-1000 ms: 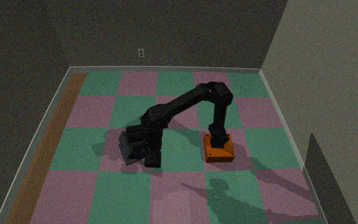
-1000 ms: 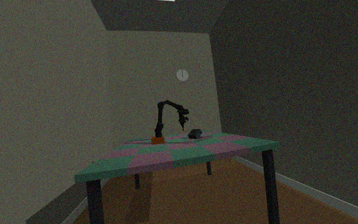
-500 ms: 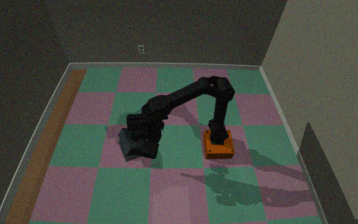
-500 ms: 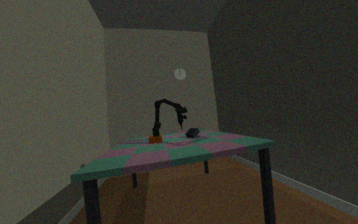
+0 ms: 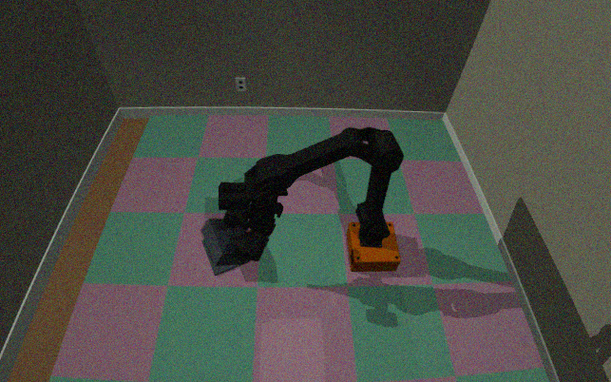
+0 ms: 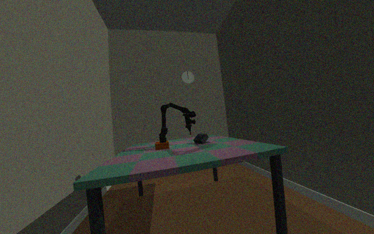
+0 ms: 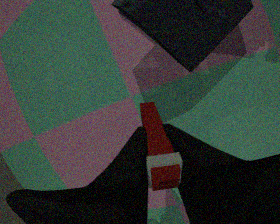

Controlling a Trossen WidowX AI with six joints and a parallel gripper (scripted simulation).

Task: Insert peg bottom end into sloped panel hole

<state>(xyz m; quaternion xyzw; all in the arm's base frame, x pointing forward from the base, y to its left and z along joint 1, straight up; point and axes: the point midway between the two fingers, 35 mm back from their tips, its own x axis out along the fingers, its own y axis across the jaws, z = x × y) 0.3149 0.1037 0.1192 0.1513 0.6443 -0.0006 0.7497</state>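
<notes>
The red peg [image 7: 158, 137] has flat sides and a pale band near its upper end. My gripper [image 7: 153, 131] [image 6: 189, 130] is shut on it, and its lower end points down past the fingertips. A bit of the peg [image 6: 191, 134] shows under the fingers in the exterior view. The dark sloped panel block [image 5: 215, 244] [image 6: 200, 138] [image 7: 188, 30] sits on the table. The peg is above the table, off the block's near corner in the wrist view. In the top view the arm hides the fingers, the peg and part of the block. I cannot make out the hole.
The orange base [image 5: 375, 254] [image 6: 161, 145] carries the arm [image 5: 317, 152] [image 6: 164, 122], which arches over to the block. The checkered table [image 5: 203, 328] [image 6: 159, 167] bears dark shadows beside the block and the base. Light is dim and the pictures are grainy.
</notes>
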